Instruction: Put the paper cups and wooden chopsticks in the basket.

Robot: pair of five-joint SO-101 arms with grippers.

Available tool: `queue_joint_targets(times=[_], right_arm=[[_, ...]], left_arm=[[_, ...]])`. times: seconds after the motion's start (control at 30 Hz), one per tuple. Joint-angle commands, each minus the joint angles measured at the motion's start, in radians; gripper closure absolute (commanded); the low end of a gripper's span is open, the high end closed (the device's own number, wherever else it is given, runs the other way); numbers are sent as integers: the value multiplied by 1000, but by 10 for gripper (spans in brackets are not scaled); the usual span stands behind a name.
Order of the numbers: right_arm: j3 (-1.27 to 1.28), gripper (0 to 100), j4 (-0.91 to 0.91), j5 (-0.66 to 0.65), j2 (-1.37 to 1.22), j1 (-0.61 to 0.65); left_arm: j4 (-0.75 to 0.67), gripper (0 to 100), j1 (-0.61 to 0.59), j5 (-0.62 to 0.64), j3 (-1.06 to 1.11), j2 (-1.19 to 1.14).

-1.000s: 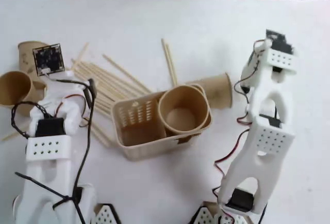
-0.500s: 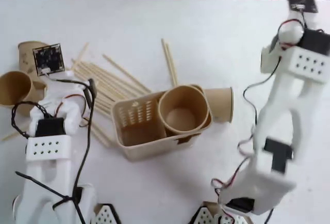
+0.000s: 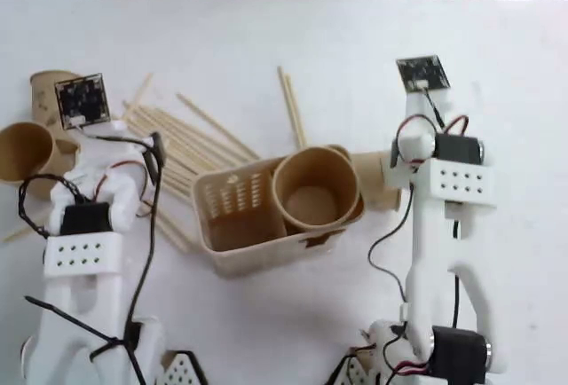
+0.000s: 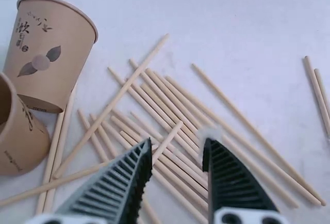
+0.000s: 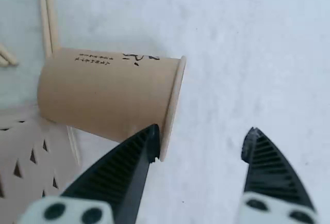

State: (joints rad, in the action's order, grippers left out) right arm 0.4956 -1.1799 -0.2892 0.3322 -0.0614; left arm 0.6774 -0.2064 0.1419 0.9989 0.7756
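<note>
High view: basket [image 3: 238, 261] sits mid way across the table [image 3: 266, 39] w/ one paper cup [image 3: 315, 192] upright in its right compartment. A 2nd cup [image 5: 108, 97] lies on its side just beside the basket, mouth facing away from it. Right gripper [image 5: 203, 133] is at that cup's rim, fingers wide apart, holding nothing. Chopsticks [image 4: 165, 105] lie scattered left of the basket. Left gripper [image 4: 177, 146] hangs over them, fingers apart, empty. Beside the pile sit two more cups [image 4: 46, 53].

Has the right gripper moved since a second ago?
Yes. The right gripper swung out away from the basket, then came back closer to it, and now hangs open by the lying cup.
</note>
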Motion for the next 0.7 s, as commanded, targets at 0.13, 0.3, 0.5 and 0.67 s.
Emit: queue_joint_targets(times=[0.13, 0.3, 0.5, 0.67], right_arm=[[49, 739, 108, 21, -8, 70], [118, 741, 325, 14, -136, 67], [150, 796, 427, 12, -174, 90], [167, 981, 427, 12, -183, 82]], left_arm=[[-20, 823, 7, 3, -8, 1], [-20, 823, 7, 3, -8, 1], [-20, 823, 7, 3, -8, 1], [-20, 823, 7, 3, -8, 1]])
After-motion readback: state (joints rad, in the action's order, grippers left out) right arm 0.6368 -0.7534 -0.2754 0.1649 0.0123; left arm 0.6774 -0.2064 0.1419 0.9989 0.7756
